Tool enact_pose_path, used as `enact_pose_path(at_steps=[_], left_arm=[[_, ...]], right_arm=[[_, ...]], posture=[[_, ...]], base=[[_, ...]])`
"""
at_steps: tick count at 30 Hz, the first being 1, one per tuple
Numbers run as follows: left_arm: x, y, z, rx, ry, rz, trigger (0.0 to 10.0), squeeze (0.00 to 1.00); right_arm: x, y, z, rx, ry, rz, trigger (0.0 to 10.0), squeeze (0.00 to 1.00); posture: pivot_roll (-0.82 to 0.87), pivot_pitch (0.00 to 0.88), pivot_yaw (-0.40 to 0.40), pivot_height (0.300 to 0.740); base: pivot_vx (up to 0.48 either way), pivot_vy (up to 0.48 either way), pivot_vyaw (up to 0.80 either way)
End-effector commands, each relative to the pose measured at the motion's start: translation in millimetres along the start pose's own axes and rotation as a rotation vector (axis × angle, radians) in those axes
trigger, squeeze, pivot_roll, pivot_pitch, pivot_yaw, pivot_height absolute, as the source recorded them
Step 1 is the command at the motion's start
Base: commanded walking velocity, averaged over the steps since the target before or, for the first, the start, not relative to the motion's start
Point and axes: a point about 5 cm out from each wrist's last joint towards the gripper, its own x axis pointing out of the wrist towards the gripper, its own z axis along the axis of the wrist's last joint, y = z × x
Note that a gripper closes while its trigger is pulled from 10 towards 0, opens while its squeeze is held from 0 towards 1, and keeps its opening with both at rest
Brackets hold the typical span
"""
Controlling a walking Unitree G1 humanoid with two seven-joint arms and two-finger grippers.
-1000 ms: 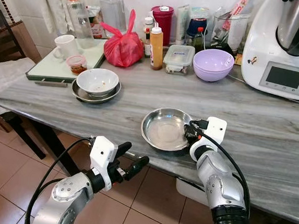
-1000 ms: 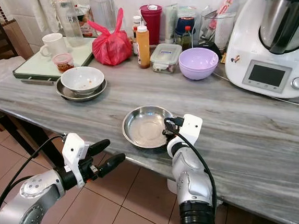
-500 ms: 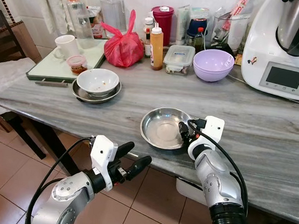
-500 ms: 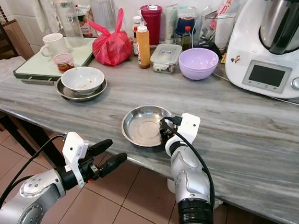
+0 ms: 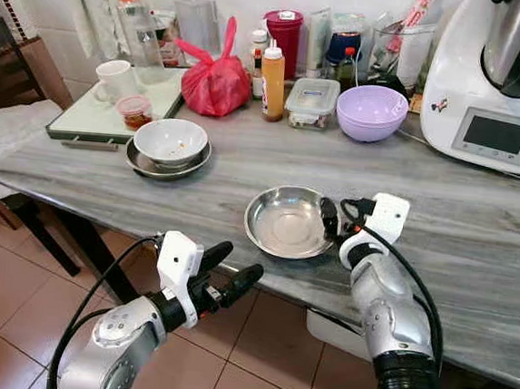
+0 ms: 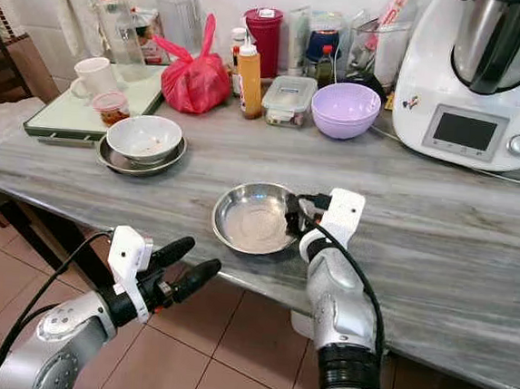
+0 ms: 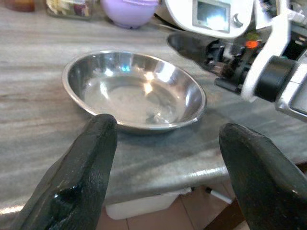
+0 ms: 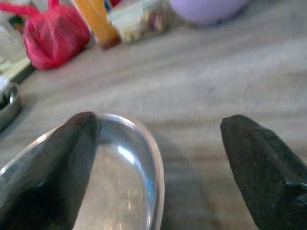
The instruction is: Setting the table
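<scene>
The grey-veined bench [image 5: 475,232] is seen carrying the steel dish [image 5: 289,222] near its front edge. The right gripper [image 5: 330,221] is held at the dish's right rim, its fingers [image 8: 259,163] spread wide, one over the bowl's inside and one outside it, nothing pinched. The left gripper [image 5: 230,272] is kept just in front of the bench edge, fingers [image 7: 81,177] parted, the dish just beyond them.

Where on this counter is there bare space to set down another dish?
Bare counter lies between the steel dish and the white appliance, and in front of the stacked bowl. The back row around the red bag is crowded.
</scene>
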Motion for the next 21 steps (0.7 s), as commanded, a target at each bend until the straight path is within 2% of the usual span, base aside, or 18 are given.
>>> enact_pose_path(at_steps=[1, 8, 9, 11, 15, 18, 21], left_arm=[[3.5, 5.9, 8, 0.028, -0.030, 0.036, 10.0, 0.00], [11.8, 5.8, 14, 0.022, -0.071, 0.058, 10.0, 0.00], [12.9, 7.7, 14, 0.040, -0.072, 0.096, 10.0, 0.00], [13.4, 9.5, 13, 0.047, -0.073, 0.130, 10.0, 0.00], [12.8, 20.2, 12, 0.059, -0.077, 0.278, 10.0, 0.00], [12.3, 24.3, 13, 0.062, -0.092, 0.337, 10.0, 0.00], [10.1, 29.0, 14, 0.047, -0.113, 0.401, 10.0, 0.00]], right_arm=[[-1.5, 15.4, 15, -0.086, -0.090, 0.086, 10.0, 1.00], [-5.5, 18.8, 26, -0.193, -0.147, 0.087, 10.0, 1.00], [-7.0, 14.6, 33, -0.280, -0.183, 0.041, 10.0, 1.00], [-8.5, 13.5, 39, -0.351, -0.219, 0.027, 10.0, 1.00], [-10.2, 13.8, 51, -0.341, -0.254, 0.040, 10.0, 1.00], [-9.8, 11.9, 55, -0.344, -0.259, 0.028, 10.0, 1.00], [-11.7, 7.9, 51, -0.317, -0.215, 0.009, 10.0, 1.00]], posture=[[-0.11, 0.011, 0.113, 0.740], [-0.11, 0.005, 0.109, 0.740], [-0.11, 0.004, 0.109, 0.740], [-0.11, 0.004, 0.107, 0.740], [-0.11, 0.001, 0.104, 0.740], [-0.11, 0.001, 0.104, 0.740], [-0.11, 0.002, 0.105, 0.740]], base=[[0.000, 0.000, 0.00], [0.000, 0.000, 0.00], [0.000, 0.000, 0.00], [0.000, 0.000, 0.00], [0.000, 0.000, 0.00], [0.000, 0.000, 0.00], [0.000, 0.000, 0.00]])
